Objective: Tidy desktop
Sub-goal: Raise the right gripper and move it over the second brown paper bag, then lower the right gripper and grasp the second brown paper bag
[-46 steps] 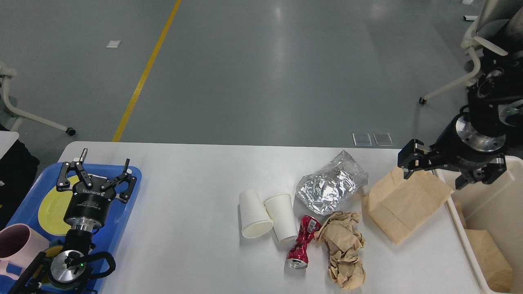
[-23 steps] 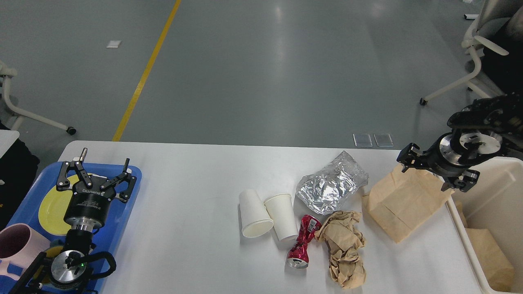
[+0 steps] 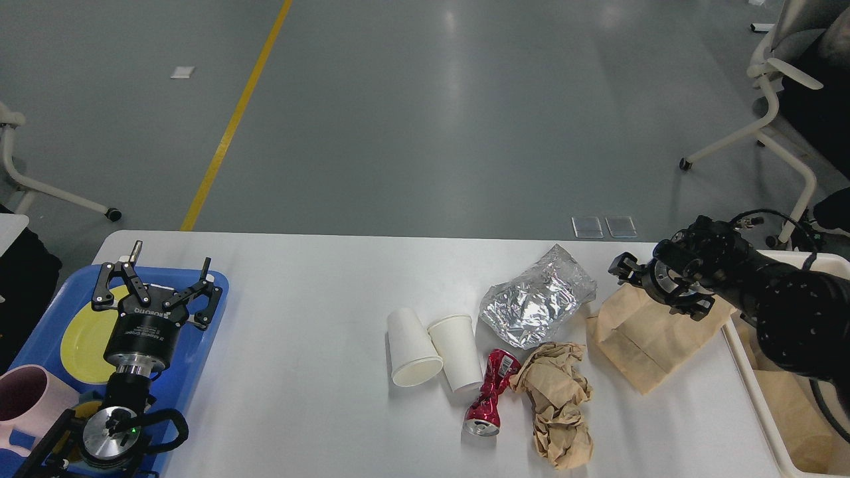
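Observation:
The white desktop (image 3: 299, 372) carries a cluster of litter right of centre: two white paper cups (image 3: 413, 347) (image 3: 457, 352) lying tipped, a crushed red can (image 3: 489, 395), crumpled brown paper (image 3: 556, 401), a silver foil bag (image 3: 538, 299) and a flat brown paper bag (image 3: 647, 332). My right gripper (image 3: 625, 267) hangs low over the far edge of the flat paper bag, its fingers spread wide open. My left gripper (image 3: 159, 279) stands open over the blue tray (image 3: 199, 345), holding nothing.
On the blue tray lie a yellow plate (image 3: 83, 338) and a pink mug (image 3: 23, 398). A cream bin (image 3: 747, 358) with brown paper inside stands at the table's right end. Chair legs stand on the floor behind the table.
My right arm has dropped and swung left, bringing its gripper down near the far edge of the flat paper bag. The left arm and the litter have not moved.

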Controlling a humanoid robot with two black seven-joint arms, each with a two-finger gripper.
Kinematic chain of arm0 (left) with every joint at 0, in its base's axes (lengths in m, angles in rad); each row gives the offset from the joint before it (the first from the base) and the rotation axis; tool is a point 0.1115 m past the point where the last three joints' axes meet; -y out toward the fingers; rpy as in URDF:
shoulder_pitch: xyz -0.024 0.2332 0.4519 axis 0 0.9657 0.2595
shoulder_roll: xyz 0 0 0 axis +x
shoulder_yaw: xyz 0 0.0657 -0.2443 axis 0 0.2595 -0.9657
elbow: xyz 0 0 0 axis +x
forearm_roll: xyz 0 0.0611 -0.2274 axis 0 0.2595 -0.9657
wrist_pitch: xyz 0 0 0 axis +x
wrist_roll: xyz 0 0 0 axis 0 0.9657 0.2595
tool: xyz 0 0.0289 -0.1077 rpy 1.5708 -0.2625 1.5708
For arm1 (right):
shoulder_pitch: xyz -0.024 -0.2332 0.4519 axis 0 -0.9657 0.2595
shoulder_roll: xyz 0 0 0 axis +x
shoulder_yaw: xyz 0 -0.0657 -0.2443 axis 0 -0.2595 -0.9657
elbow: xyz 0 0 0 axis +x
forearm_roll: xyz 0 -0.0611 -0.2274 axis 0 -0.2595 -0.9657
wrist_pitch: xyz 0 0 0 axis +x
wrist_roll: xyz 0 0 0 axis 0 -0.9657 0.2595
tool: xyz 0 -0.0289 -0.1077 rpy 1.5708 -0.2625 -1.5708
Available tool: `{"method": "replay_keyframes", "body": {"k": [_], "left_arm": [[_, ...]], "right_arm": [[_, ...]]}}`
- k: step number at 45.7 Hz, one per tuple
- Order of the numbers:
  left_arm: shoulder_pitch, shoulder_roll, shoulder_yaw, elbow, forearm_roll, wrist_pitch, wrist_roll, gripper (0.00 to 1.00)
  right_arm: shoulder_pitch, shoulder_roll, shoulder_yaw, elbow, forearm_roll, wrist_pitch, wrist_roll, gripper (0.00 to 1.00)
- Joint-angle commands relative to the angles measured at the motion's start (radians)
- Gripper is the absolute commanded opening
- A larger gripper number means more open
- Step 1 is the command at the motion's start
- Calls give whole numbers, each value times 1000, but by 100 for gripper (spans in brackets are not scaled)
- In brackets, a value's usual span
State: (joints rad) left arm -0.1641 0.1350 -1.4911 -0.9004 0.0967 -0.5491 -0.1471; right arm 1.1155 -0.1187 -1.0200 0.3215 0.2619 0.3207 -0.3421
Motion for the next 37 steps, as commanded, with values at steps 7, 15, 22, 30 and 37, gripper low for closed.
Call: {"method": "replay_keyframes", "body": {"k": [7,15,22,30,37], "left_arm": [[0,0,0,0,0,0,1,96],[0,0,0,0,0,0,0,96],[0,0,0,0,0,0,0,96],[0,0,0,0,0,0,0,96],[0,0,0,0,0,0,0,96]], "right_arm": [[-71,27,27,-16,-1,-86,6,100],[-101,25,46,-10,-3,-92,6,100],[-135,28,47,-4,-29,-104,6,100],[-167,28,87,-1,-29,-117,6,63],[-189,28,127,1,-27,-120,6,28]]}}
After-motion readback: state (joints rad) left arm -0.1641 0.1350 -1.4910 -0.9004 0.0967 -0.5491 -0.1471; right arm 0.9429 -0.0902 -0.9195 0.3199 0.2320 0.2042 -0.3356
